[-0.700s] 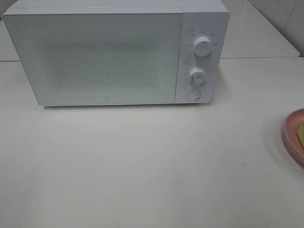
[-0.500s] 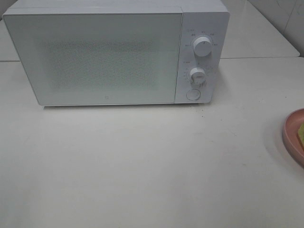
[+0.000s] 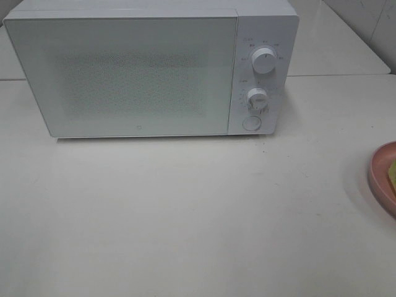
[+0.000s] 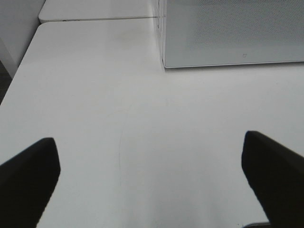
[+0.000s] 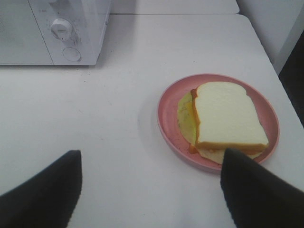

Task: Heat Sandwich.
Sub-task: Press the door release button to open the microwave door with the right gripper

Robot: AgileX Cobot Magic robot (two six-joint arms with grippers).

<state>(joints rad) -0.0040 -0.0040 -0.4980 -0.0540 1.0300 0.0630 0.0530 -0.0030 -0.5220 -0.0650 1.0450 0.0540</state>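
The sandwich (image 5: 228,116), white bread over a yellow-green filling, lies on a round pink plate (image 5: 167,114). In the high view only the plate's edge (image 3: 378,176) shows at the table's right border, with a sliver of the sandwich (image 3: 392,173). My right gripper (image 5: 149,190) hangs open above the table just short of the plate, nothing between its fingers. My left gripper (image 4: 151,178) is open over bare table, some way before the microwave's (image 4: 232,33) left front corner. The microwave (image 3: 142,68) stands at the back with its door shut. Neither arm appears in the high view.
The microwave's control panel carries two knobs (image 3: 264,62) and a round button (image 3: 250,123) on its right side. A second white table (image 3: 337,43) adjoins behind. The table edge runs close past the plate (image 5: 285,90), and another edge lies off the left gripper's side (image 4: 19,76).
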